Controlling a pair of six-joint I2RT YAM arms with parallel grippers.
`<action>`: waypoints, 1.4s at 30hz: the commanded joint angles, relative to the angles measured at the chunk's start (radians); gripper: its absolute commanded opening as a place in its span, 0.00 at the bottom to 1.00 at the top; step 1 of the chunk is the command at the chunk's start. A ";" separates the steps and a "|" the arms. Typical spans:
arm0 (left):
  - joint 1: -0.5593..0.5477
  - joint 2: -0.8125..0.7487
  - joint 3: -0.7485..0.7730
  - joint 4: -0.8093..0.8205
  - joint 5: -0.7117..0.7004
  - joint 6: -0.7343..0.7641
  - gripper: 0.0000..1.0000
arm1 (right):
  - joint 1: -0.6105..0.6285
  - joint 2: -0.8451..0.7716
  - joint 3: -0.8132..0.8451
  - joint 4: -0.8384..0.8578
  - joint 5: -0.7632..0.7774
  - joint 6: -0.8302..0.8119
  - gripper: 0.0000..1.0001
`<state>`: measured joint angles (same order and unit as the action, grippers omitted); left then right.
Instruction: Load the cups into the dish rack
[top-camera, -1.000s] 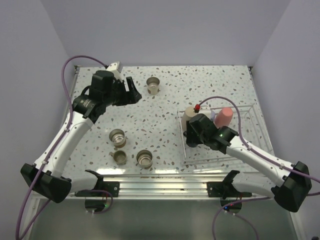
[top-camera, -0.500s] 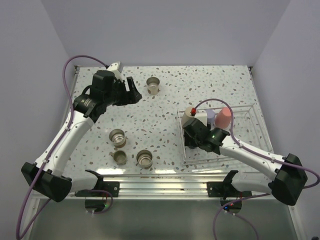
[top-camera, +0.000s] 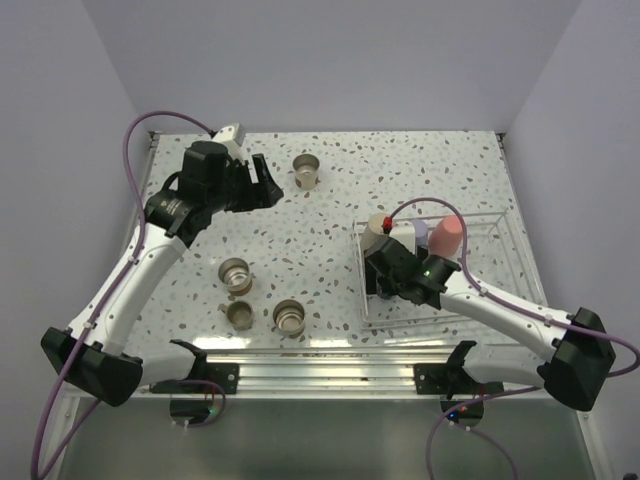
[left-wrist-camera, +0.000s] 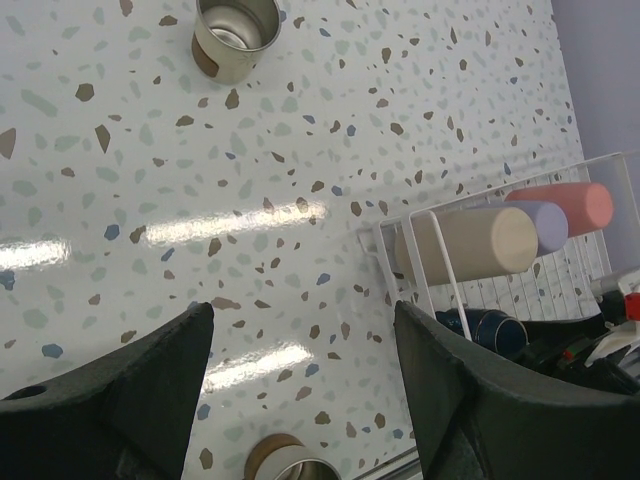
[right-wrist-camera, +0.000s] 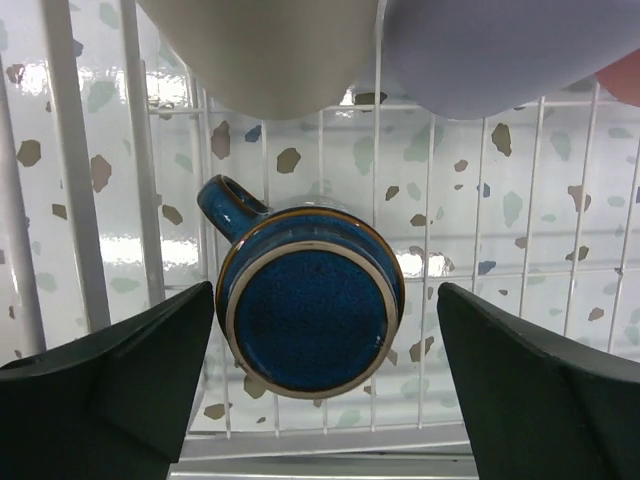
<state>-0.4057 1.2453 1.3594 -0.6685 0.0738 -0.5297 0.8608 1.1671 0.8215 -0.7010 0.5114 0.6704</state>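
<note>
The dish rack (top-camera: 503, 222) stands at the right of the table. In its back row a beige cup (top-camera: 379, 227), a lavender cup (top-camera: 422, 232) and a coral cup (top-camera: 449, 232) lie side by side. A dark blue handled mug (right-wrist-camera: 310, 315) rests base up on the rack wires (right-wrist-camera: 60, 150) in front of them. My right gripper (right-wrist-camera: 325, 290) is open, one finger on each side of the mug with a gap to each. My left gripper (top-camera: 262, 185) hangs open and holding nothing at the back left, near a metal cup (top-camera: 306, 171).
Three more metal cups stand at the front left of the table: one (top-camera: 235, 273) behind, two (top-camera: 240, 314) (top-camera: 289, 316) nearer the front rail. The left wrist view shows the rack's corner (left-wrist-camera: 440, 270) and the beige cup (left-wrist-camera: 470, 245).
My right gripper has opened and let go of the mug, which now rests in the rack. The right arm shifted slightly left and forward. The left arm has not moved.
</note>
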 joint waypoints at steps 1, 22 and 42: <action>0.008 -0.027 -0.009 0.017 -0.008 0.022 0.76 | 0.017 -0.040 0.070 0.000 -0.002 0.034 0.98; 0.008 -0.036 -0.106 -0.356 -0.344 -0.070 0.63 | 0.017 -0.213 0.476 -0.299 0.065 0.011 0.99; 0.010 -0.178 -0.560 -0.160 -0.379 -0.354 0.56 | 0.017 -0.262 0.554 -0.411 0.019 -0.008 0.99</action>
<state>-0.4038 1.0687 0.8085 -0.9333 -0.2577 -0.8242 0.8722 0.9188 1.3476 -1.0954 0.5316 0.6727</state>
